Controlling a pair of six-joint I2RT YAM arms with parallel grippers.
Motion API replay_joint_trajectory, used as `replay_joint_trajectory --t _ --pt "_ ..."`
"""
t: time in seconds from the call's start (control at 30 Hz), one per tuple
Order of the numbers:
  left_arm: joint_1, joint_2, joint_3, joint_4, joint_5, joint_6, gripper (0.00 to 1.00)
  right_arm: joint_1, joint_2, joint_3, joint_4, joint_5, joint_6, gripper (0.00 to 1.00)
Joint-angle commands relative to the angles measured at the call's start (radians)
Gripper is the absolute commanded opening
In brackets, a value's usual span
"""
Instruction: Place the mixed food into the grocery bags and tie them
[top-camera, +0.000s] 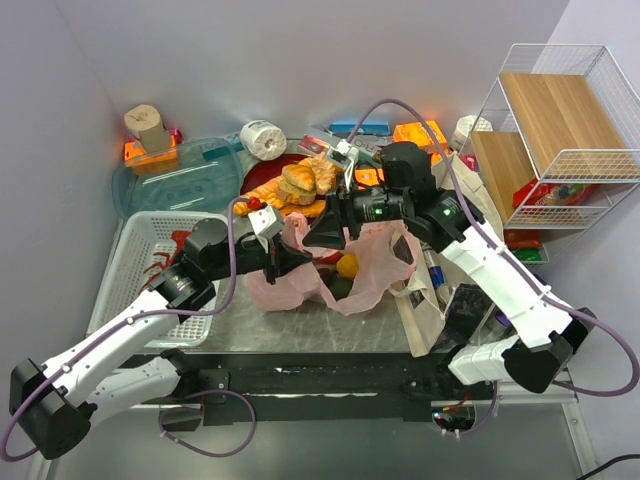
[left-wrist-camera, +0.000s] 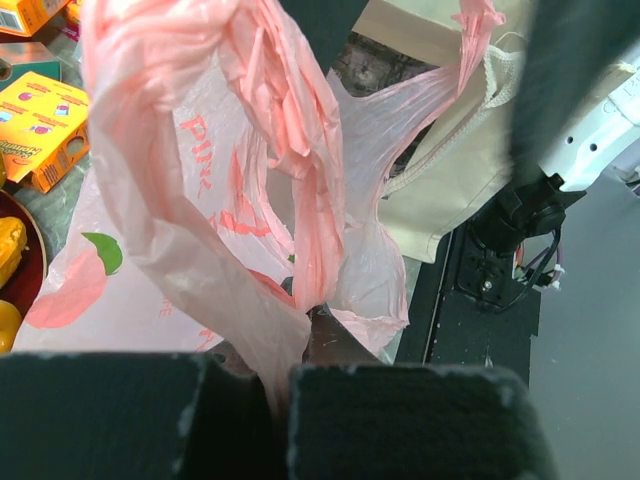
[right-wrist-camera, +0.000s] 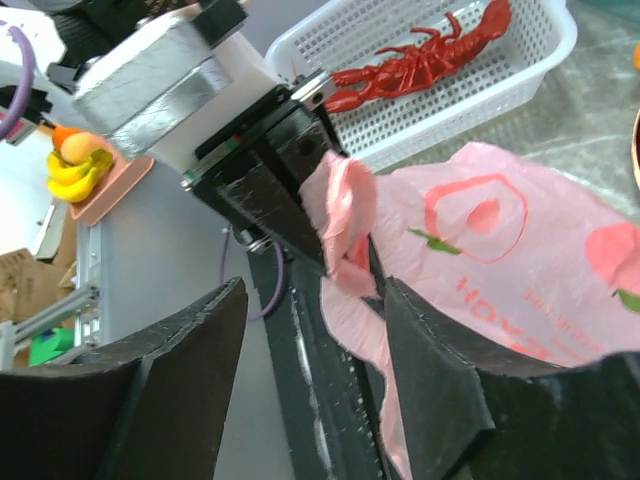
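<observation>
Left fingers (left-wrist-camera: 400, 420) tight on pink bag (left-wrist-camera: 190, 210); right fingers (right-wrist-camera: 440, 370) wide, closing on it.

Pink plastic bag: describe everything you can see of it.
The pink plastic bag is thin, translucent and crumpled, printed with red lettering and peaches with green leaves. It lies slumped on the table, mouth open, a yellow lemon inside. One twisted handle is pinched in the shut left tool; the open right tool flanks that grip.
</observation>
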Motion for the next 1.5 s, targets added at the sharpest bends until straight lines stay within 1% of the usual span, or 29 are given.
replay_joint_trajectory --t 0.0,0.23,0.27,0.37,0.47,0.53,0.63,0.67,0.7,0.73,0.77,0.8,0.87,0.93,0.97,1.0,1.07,1.23,1.4,1.47 --pt "0.003 -0.004 0.009 0.05 0.0 -0.017 0.01 0.005 0.018 -0.001 0.085 0.013 -0.021 0.6" --pt "0.003 0.002 0.007 0.052 -0.004 -0.018 0.01 0.013 0.047 -0.009 0.113 -0.001 -0.017 0.5" --pt "0.003 0.005 0.009 0.052 -0.004 -0.017 0.01 0.018 0.055 -0.006 0.107 -0.006 -0.017 0.46" --pt "0.006 0.002 0.009 0.052 -0.01 -0.018 0.01 0.025 0.067 -0.001 0.084 -0.013 -0.026 0.4" --pt "0.009 -0.004 0.004 0.055 -0.021 -0.02 0.01 0.028 0.058 -0.007 0.053 -0.012 -0.036 0.38" --pt "0.009 -0.015 -0.003 0.061 -0.033 -0.023 0.01 0.03 0.048 -0.015 0.045 -0.009 -0.041 0.35" --pt "0.013 -0.014 -0.006 0.07 -0.018 -0.024 0.01 0.031 0.026 -0.027 0.058 -0.035 -0.043 0.16" --pt "0.013 -0.012 -0.005 0.072 -0.009 -0.023 0.01 0.03 0.023 -0.021 0.061 -0.038 -0.038 0.02" --pt "0.013 -0.008 -0.003 0.07 0.0 -0.024 0.01 0.03 0.023 -0.01 0.055 -0.038 -0.029 0.0" --pt "0.013 0.002 0.001 0.069 0.023 -0.024 0.01 0.028 0.026 0.005 0.042 -0.029 -0.026 0.0" --pt "0.013 0.008 0.007 0.058 0.034 -0.024 0.12 0.028 0.031 0.042 0.032 -0.021 -0.024 0.0" --pt "0.013 0.018 0.012 0.052 0.043 -0.023 0.24 0.03 0.032 0.062 0.01 -0.012 -0.021 0.0" --pt "0.013 0.028 0.023 0.047 0.065 -0.021 0.42 0.031 0.043 0.117 -0.007 0.002 -0.015 0.0" --pt "0.013 0.031 0.02 0.056 0.079 -0.023 0.52 0.03 0.058 0.168 -0.037 0.008 -0.013 0.0" --pt "0.013 0.031 0.018 0.061 0.095 -0.024 0.6 0.03 0.066 0.185 -0.05 0.014 -0.013 0.0" --pt "0.012 0.031 0.015 0.07 0.102 -0.027 0.63 0.03 0.073 0.197 -0.06 0.016 -0.015 0.0" --pt "0.013 0.034 0.014 0.076 0.115 -0.026 0.65 0.03 0.095 0.232 -0.085 0.017 -0.007 0.0" --pt "0.013 0.039 0.01 0.107 0.109 -0.032 0.65 0.03 0.112 0.243 -0.082 0.008 0.006 0.0" --pt "0.013 0.046 0.007 0.148 0.046 -0.031 0.65 0.03 0.118 0.226 -0.068 0.002 0.011 0.0" --pt "0.013 0.057 0.01 0.156 0.042 -0.032 0.63 0.03 0.12 0.226 -0.064 -0.001 0.016 0.0"
